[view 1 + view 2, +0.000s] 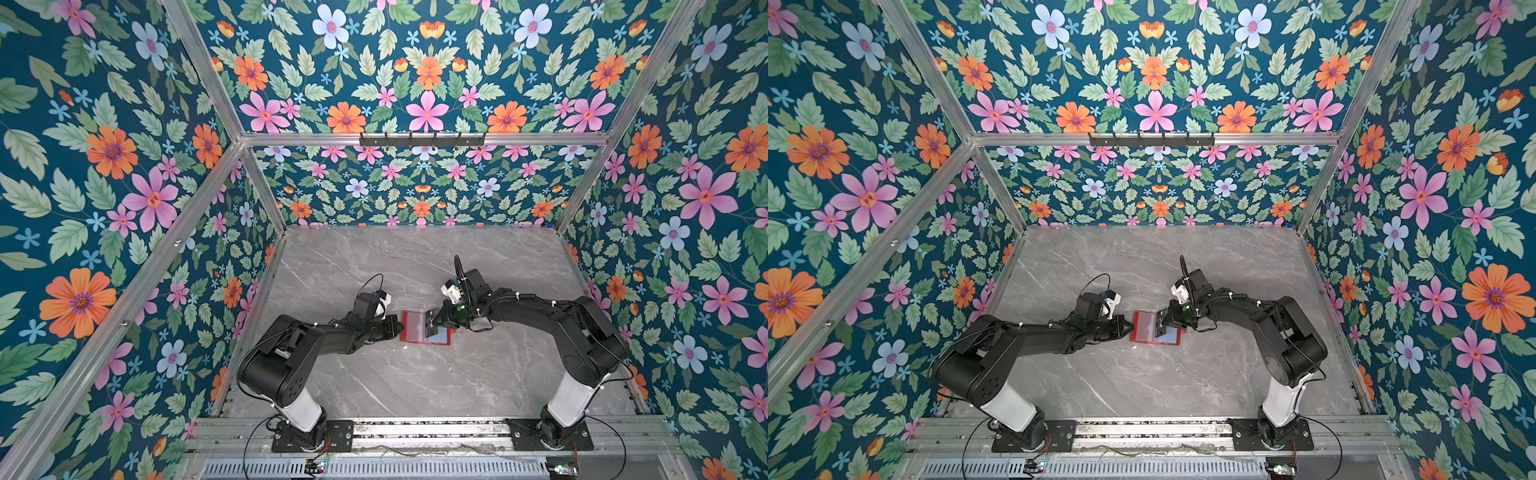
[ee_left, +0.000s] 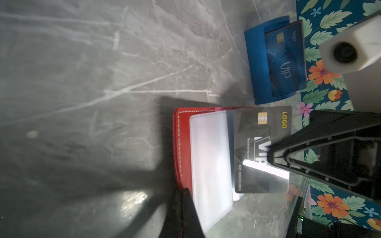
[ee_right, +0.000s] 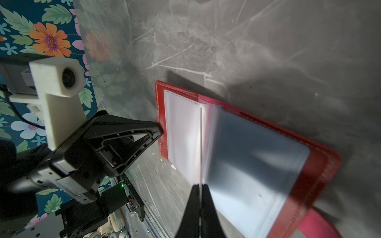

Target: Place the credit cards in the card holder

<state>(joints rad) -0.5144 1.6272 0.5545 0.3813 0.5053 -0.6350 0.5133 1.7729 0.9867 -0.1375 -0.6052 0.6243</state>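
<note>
One open red leather-look card holder point(image 1: 413, 326), lower centre, grey marble bench point(image 1: 415, 382) open around; left gripper point(image 3: 161, 131) jaws pinch its edge, right gripper point(image 3: 200, 192) jaws grip one black plastic VIP card point(image 2: 257, 134).

Both arms rise from bases at the near edge of the tabletop point(image 1: 415, 386), fold at the elbow and reach low toward each other over its middle, the left arm point(image 1: 316, 337) from the left and the right arm point(image 1: 540, 313) from the right. The left gripper point(image 1: 400, 328) slants downward, jaws closed tight, its tips meeting the rim of the card holder point(image 3: 161, 115), though I can't make out whether they pinch it. The right gripper point(image 1: 438, 321) faces it from close by, tilted downward, jaws clamped on one end of a black card point(image 2: 257, 131).
</note>
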